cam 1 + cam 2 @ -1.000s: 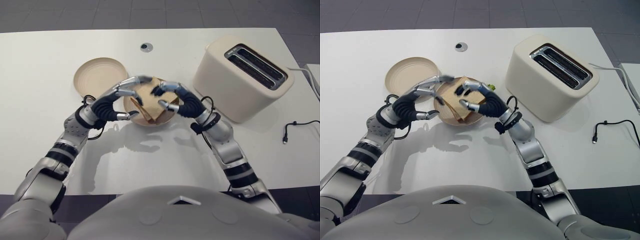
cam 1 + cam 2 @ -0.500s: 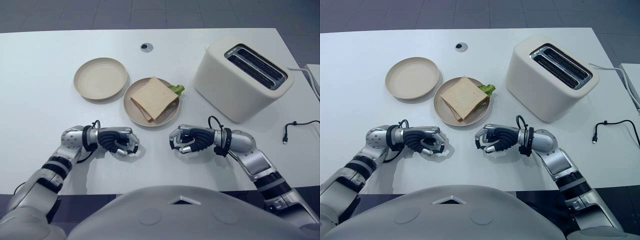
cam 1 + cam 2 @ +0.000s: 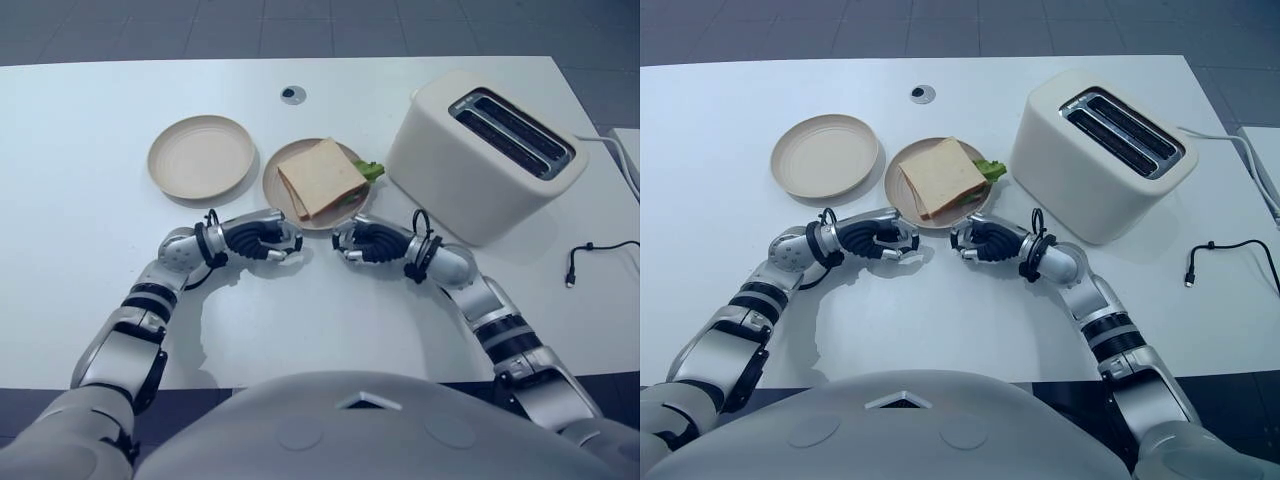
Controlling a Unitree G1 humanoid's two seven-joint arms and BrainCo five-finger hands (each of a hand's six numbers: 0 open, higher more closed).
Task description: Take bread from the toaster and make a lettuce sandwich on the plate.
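White table (image 3: 80, 150) carried everything in the scene. A cream toaster (image 3: 450, 175) stood on its far right part, its two dark slots (image 3: 512, 132) turned up with no bread showing in them. Just left of the toaster lay a beige plate (image 3: 271, 186) bearing the sandwich (image 3: 322, 178): slices of pale bread stacked flat, with a frill of green lettuce (image 3: 371, 170) poking out at the right edge towards the toaster. A second, bare plate (image 3: 202, 157) of the same beige sat close beside it on the left.

The left hand (image 3: 255, 240) hung low over the table just at the near left rim of the sandwich plate, fingers curled inward and closed on nothing. The right hand (image 3: 372, 240) faced it at the near right rim, likewise curled with nothing in it. A narrow gap of table separated the two hands. Whether either touched the plate's rim could not be told.

A small round grommet (image 3: 292, 95) sat in the table far of the plates, and a black cable (image 3: 590, 255) lay at the right edge.
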